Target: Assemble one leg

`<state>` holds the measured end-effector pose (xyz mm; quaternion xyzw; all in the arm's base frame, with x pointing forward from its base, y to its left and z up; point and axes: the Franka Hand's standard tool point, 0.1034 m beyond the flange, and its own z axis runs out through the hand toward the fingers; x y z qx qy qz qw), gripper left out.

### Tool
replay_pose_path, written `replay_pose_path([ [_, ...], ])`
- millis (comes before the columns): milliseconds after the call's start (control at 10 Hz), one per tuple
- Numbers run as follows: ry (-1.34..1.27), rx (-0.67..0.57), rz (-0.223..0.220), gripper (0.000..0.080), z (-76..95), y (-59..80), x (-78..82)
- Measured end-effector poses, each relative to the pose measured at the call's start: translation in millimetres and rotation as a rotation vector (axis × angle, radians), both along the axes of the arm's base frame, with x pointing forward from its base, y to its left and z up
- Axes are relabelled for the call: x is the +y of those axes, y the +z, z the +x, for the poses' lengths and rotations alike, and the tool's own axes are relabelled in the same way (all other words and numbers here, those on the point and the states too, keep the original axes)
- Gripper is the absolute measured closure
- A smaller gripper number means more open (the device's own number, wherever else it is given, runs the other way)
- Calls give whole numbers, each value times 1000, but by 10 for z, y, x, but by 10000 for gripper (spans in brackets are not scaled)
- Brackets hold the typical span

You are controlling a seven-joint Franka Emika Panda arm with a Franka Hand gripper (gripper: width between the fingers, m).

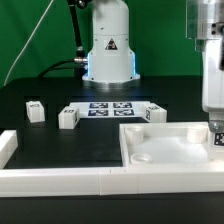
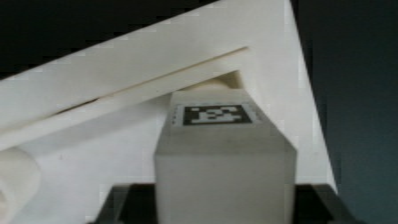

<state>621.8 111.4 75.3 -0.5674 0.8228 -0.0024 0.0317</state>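
- black surface (image 1: 60,140) fills the middle of the exterior view, with a green backdrop behind and the arm's white base (image 1: 108,50) at the rear centre.
- going from the exterior view's left: 1 small tagged block (image 1: 35,111), then a 2nd one (image 1: 68,117), both standing loose on the surface and well apart from the arm's working end.
- next comes the marker board (image 1: 112,109), lying flat just in front of the base, with another small tagged block (image 1: 155,113) just beside it on the exterior view's right.
- along the front runs a low white rail (image 1: 60,181), and further right lies the white panel (image 1: 165,145) with a round socket (image 1: 143,157) showing near its front edge.
- at the far right the arm comes straight down, wrist vertical, and the hand (image 1: 216,134) sits low over the panel's right side.
- the wrist view shows the leg (image 2: 221,150) upright between the 2 dark fingers (image 2: 128,200), tag facing the camera, so the hand is judged to be pinching the leg; the panel's corner lies just beyond it.
- risk: if the leg meets the panel off its socket, or slightly tilted, it could jam on the rim or twist in the grip; the socket under the leg is hidden, so alignment cannot be checked.
- risk: pushing down on the panel's edge could shift or tip the panel.
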Motion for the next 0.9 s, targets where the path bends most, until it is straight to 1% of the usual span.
replay_pose_path([
  [500,-48,12,-2,506,-17,3,-50],
  [600,-17,12,-2,350,-21,-5,-43],
  [700,-11,12,-2,350,-21,-5,-43],
  [800,-8,12,-3,218,-21,-6,-44],
  [900,-6,12,-3,165,-21,-6,-44],
])
